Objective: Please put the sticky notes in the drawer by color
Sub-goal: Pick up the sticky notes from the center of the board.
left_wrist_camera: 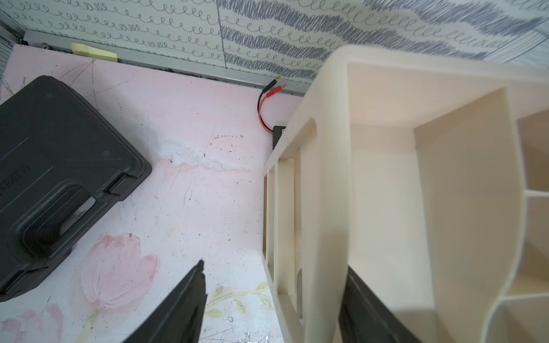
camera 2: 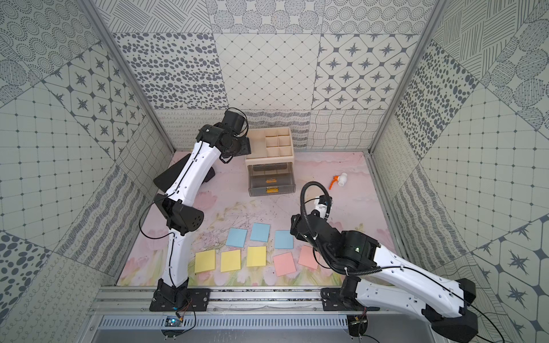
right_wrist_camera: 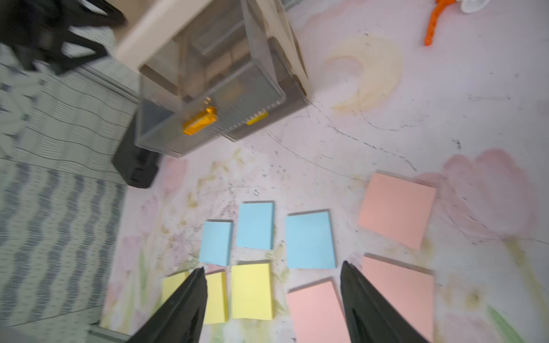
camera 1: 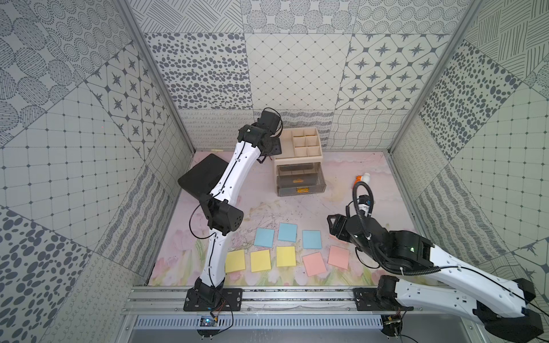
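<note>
A robotics lab test cell is being shown, not a home or an office. The worktop [camera 1: 341, 184], covered in a scuffed floral print, is being boxed in on three sides by printed patterned panels [camera 1: 297, 74], which are being held in bare aluminium posts [camera 1: 154, 77]. Two white-and-black robot arms [camera 1: 234, 175] are being carried on plates bolted to a metal rail [camera 1: 297, 297] along the front edge. Loose cables, a slotted cable duct [camera 1: 297, 322] and an exposed circuit board [camera 1: 205, 320] are being left in plain sight there. The sticky notes [camera 1: 287, 232] are being kept in loose colour groups.
</note>
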Controlling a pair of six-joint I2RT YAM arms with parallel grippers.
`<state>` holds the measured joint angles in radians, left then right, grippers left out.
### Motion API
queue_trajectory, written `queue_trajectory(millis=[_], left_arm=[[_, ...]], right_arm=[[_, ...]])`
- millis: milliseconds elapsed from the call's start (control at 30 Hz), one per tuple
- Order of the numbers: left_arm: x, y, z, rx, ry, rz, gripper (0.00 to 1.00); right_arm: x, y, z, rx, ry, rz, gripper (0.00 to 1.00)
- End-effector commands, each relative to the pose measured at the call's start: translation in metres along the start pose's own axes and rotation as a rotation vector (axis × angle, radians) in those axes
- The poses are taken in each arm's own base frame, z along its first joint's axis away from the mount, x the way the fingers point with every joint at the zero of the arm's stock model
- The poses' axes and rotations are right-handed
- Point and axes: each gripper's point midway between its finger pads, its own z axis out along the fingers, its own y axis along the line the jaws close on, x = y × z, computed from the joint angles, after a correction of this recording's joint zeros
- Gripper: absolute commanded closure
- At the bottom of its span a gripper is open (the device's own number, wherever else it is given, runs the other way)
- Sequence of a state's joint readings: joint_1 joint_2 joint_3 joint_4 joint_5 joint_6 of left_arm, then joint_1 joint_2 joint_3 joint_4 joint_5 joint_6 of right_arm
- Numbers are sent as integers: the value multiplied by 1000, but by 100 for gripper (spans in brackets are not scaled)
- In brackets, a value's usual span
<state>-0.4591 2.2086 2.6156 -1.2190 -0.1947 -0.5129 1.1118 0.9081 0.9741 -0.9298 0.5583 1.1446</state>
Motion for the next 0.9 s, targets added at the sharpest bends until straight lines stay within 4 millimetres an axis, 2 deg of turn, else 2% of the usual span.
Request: queue_trajectory(millis=[0, 100, 167, 333, 500, 633, 867], left_arm=[[-19, 0, -47, 126, -49, -12, 27], [-19, 14, -70, 114, -61, -35, 27], [-12, 22, -80, 103, -58, -38, 27], [14, 35, -97, 127, -67, -58, 28], [49, 47, -99, 138, -28, -73, 28], [69, 59, -101, 117, -7, -62, 28], [91, 68, -96, 105, 31, -49, 28]], right_arm=[[25, -50, -4, 268, 110, -82, 21], [51, -73, -1, 387, 207, -91, 5], [69, -84, 1, 409, 260, -51, 1], [107, -106, 15, 431, 337, 13, 1], [136, -100, 38, 419, 418, -2, 1], [146, -97, 50, 387, 424, 31, 1], [155, -109, 65, 390, 441, 56, 1]])
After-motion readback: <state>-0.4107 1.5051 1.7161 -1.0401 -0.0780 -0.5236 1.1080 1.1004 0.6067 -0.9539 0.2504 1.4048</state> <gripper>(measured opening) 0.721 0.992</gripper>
